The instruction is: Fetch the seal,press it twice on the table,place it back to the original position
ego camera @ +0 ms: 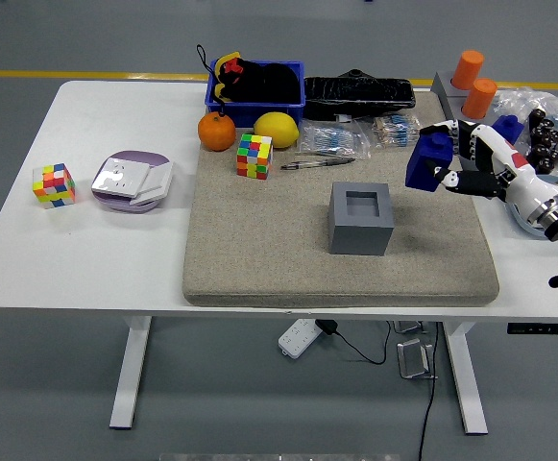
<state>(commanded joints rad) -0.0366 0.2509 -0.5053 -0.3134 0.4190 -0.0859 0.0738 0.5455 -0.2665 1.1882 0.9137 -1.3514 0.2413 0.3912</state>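
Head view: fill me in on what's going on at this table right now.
The robot's right hand grips a blue seal and holds it in the air above the beige mat, over its far right part. A grey open-topped block stands on the mat, empty, left of the seal. The left arm is out of view, and nobody else is handling anything.

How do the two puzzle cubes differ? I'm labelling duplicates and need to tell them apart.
The cube by the lemon sits on the beige mat, while the cube at the left sits on the bare white table. The first is close to an orange and a pen; the second has only a purple plate of white wall sockets and switches beside it. Both are multicoloured, similar in size, and untouched.
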